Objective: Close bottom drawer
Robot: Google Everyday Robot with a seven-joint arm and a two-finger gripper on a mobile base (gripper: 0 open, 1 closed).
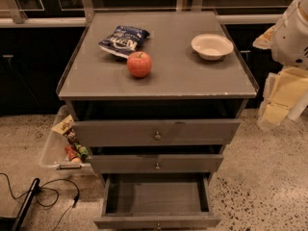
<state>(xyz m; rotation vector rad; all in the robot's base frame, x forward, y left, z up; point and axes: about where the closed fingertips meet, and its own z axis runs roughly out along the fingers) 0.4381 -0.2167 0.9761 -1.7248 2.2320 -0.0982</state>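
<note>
The bottom drawer (157,220) of the grey cabinet is pulled far out. Its shallow grey box is open to view and looks empty, and its small round knob (157,225) sits at the frame's bottom edge. The middle drawer (157,163) and the top drawer (156,131) stand out only slightly. My gripper (280,99), pale yellow below the white arm (291,30), hangs at the right edge. It is to the right of the cabinet, higher than the cabinet top, and touches nothing.
On the cabinet top (192,76) lie a blue chip bag (123,40), a red apple (139,64) and a white bowl (211,46). A clear bin of snacks (62,146) stands on the floor at the left, with a black cable (43,196) in front of it.
</note>
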